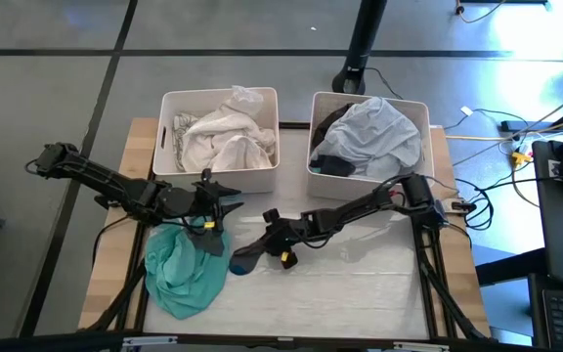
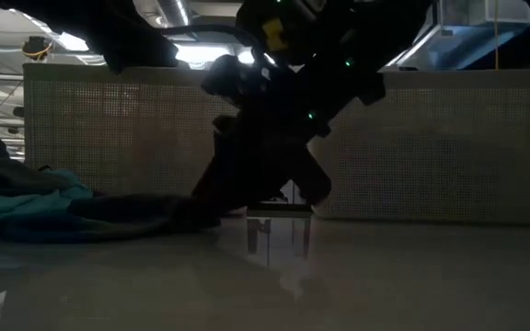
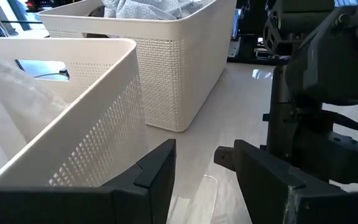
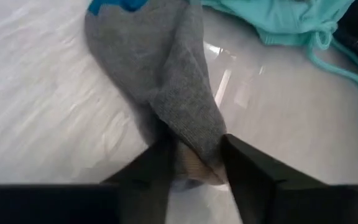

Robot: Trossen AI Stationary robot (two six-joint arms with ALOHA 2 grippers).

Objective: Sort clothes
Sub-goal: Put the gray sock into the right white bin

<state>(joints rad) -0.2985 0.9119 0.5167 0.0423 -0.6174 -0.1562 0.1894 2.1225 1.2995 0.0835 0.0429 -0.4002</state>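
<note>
My right gripper (image 1: 262, 242) is low over the table's middle, closing on a grey sock (image 1: 245, 257) with a bright blue end (image 4: 114, 5). A teal-green garment (image 1: 184, 266) lies crumpled on the table at the near left and also shows in the low view (image 2: 26, 207). My left gripper (image 1: 231, 199) hovers above that garment's far edge, in front of the left bin. Its fingers are open and empty in the left wrist view (image 3: 194, 168). My right gripper has one end of the grey sock (image 4: 194, 149) between its two fingers. The fingers slant down from the table's right side. The sock slopes down from the fingers, and its blue end lies on the table toward the teal-green garment.
Two white bins stand at the far edge. The left bin (image 1: 167, 147) holds white clothes (image 1: 225, 137). The right bin (image 1: 313, 166) holds a pale grey-blue garment (image 1: 374, 132) and a black one (image 1: 332, 164). Bare table lies at the near right.
</note>
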